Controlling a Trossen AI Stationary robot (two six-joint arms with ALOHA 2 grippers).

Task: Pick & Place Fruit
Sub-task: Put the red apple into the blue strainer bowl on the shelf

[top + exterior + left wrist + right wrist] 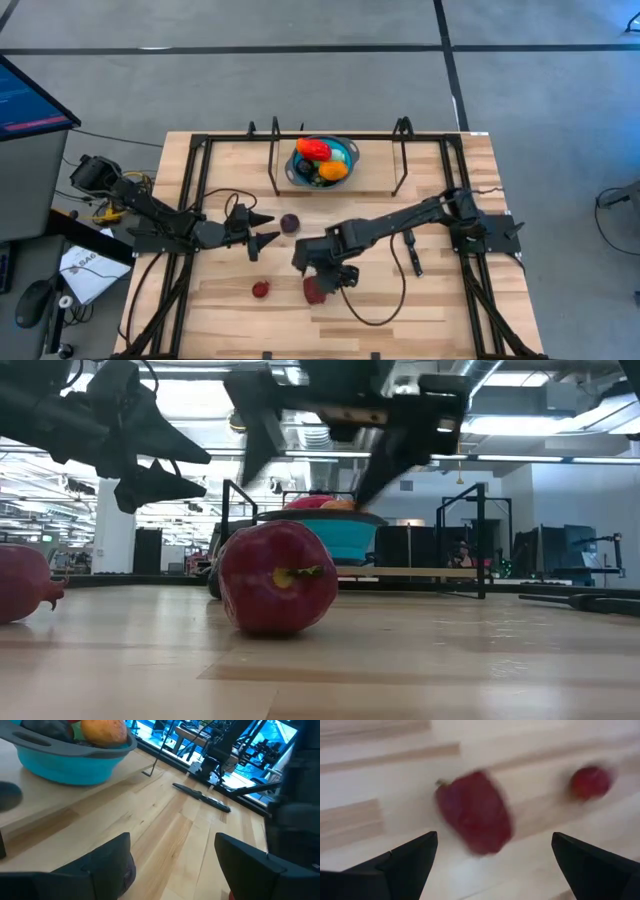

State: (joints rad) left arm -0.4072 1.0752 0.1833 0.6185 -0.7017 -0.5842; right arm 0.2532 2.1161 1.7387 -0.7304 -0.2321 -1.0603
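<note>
The dark red fruit (475, 812) lay on its side on the bare bench (430, 290), directly under the right pincer (492, 852), whose jaws stood wide to either side of it and had not yet touched it. In the low view it looked like a rounded, glossy piece with a small stem end and a yellowish patch. It was probably a light, hollow plastic toy, stiff rather than soft, so it would likely not crush, but its smooth curved skin could slip or roll away if pinched off-centre. The safest hold seemed to be across its widest part, with the fingers low on the body and not on the tapering stem end.

A smaller red fruit (260, 289) sat on the bench near it, towards the left arm's side. A purple fruit (289, 222) rested farther back, just beside the tips of the left pincer (264, 228). That pincer hovered above the bench with its jaws open fairly wide and nothing between them.

The blue bowl (347, 153) stood at the far middle of the bench, well apart from the loose pieces. It already held several fruits: a red-orange one (313, 149) on top, an orange one (333, 171) beside it, and at least one darker piece that was too hidden to identify. There still looked to be room for more.
</note>
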